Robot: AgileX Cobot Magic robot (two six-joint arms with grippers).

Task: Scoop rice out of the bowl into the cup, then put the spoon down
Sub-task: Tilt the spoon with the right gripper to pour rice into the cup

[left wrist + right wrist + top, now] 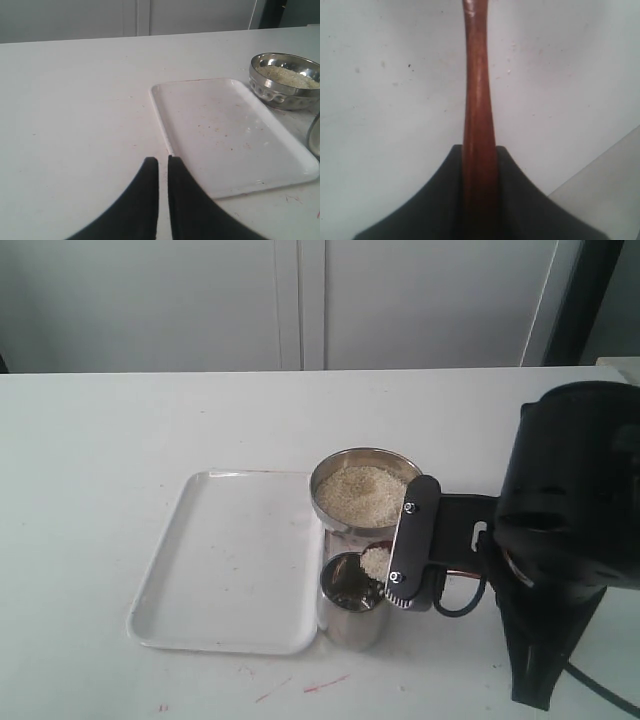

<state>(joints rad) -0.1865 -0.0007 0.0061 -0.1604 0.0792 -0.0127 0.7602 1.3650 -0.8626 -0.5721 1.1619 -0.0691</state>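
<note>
The steel bowl (318, 502) stands at the tray's far right corner, full of pale rice (362, 492). In front of it stands the steel cup (352, 622). The spoon's head (375, 562) carries a heap of rice just over the cup's rim. My right gripper (402, 565) is shut on the spoon; in the right wrist view the reddish-brown handle (477, 75) runs out from between the right gripper's (479, 147) jaws. My left gripper (163, 160) is part open and empty, low over the table beside the tray. The bowl (277, 92), its rice (290, 76) and the cup's edge (315, 135) show in the left wrist view.
A white rectangular tray (230, 560) lies bare to the left of the bowl and cup, also visible as the tray (225, 135) in the left wrist view. The right arm's black body (560, 530) stands at the right. A white wall closes the table's far side.
</note>
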